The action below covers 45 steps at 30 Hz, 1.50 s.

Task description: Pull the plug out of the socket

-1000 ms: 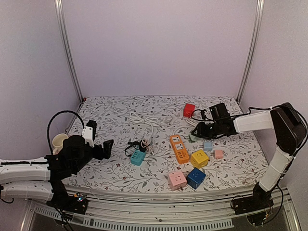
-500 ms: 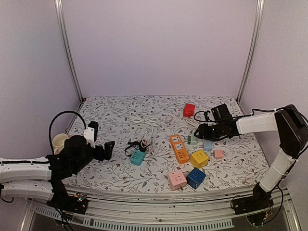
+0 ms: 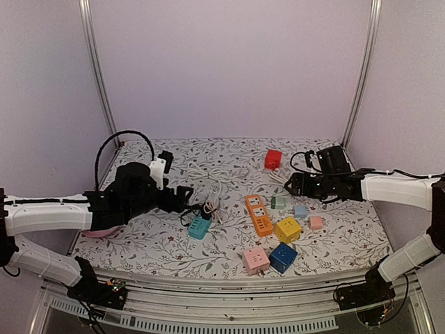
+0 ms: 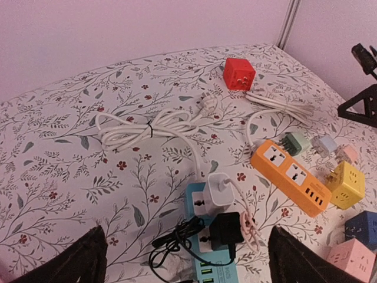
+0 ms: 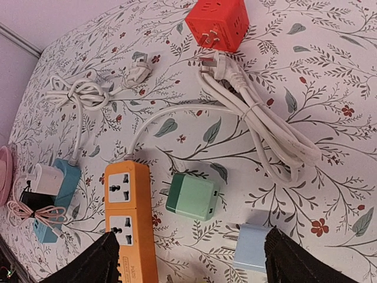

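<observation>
A teal power strip, the socket (image 3: 199, 227) (image 4: 199, 203) (image 5: 59, 183), lies left of centre with a white plug (image 4: 220, 191) (image 5: 42, 177) and a black plug (image 4: 225, 230) (image 3: 206, 215) seated in it. My left gripper (image 3: 182, 197) (image 4: 185, 236) hovers open just left of the strip, nothing between its fingers. A green adapter (image 5: 191, 196) (image 3: 278, 202) lies loose on the table beside an orange power strip (image 5: 129, 218) (image 3: 259, 214). Above and apart from that adapter, my right gripper (image 3: 292, 184) (image 5: 191, 247) is open and empty.
A red cube socket (image 3: 273, 159) and coiled white cables (image 3: 208, 174) lie at the back. Yellow (image 3: 287, 229), blue (image 3: 283, 257) and pink (image 3: 256, 260) cube sockets sit near the front. A light blue adapter (image 3: 300, 210) lies by the green one. A tangled black cord (image 4: 177, 247) lies against the teal strip.
My right gripper has opened, leaving the green adapter on the table, and drawn back to the right. The left arm has swung forward and right toward the teal strip.
</observation>
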Each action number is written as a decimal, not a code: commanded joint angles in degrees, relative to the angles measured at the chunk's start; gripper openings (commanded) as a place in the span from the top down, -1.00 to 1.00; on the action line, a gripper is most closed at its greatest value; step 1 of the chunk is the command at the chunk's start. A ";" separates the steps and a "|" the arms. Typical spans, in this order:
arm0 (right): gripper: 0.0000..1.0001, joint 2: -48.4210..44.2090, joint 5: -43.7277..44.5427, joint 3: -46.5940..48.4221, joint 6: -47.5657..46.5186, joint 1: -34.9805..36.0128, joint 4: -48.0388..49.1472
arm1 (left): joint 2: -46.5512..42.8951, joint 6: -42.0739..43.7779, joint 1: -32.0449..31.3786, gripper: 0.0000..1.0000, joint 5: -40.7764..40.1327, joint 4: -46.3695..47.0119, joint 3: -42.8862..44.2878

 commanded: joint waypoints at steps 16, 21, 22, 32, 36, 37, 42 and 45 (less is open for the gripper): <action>-0.98 -8.47 2.31 -3.97 1.07 1.11 -3.00 | 33.96 -1.42 -4.32 -0.76 0.50 -25.98 36.54; -0.98 -8.51 2.11 -4.38 1.31 1.10 -2.98 | 38.03 -1.79 -4.18 -0.59 -0.36 -27.54 39.53; -0.98 -8.48 2.12 -4.50 1.33 1.07 -2.98 | 38.51 -1.79 -4.16 -0.56 -0.09 -27.50 39.82; -0.98 -8.15 2.00 -4.86 1.90 1.25 -2.89 | 42.88 -2.30 -2.90 0.00 1.43 -27.46 41.54; -0.98 -8.04 2.00 -4.97 2.03 1.24 -2.90 | 43.78 -2.76 -2.51 0.05 1.26 -27.25 41.52; -0.98 -7.97 2.00 -4.97 2.10 1.24 -2.93 | 43.89 -2.86 -2.38 0.08 1.20 -27.02 41.41; -0.98 -7.74 1.91 -5.04 2.12 1.32 -2.89 | 46.05 -2.93 -2.30 0.25 0.64 -26.85 41.54; -0.98 -7.86 1.82 -5.05 2.08 1.38 -2.89 | 46.94 -3.03 -2.25 0.32 0.21 -26.93 41.69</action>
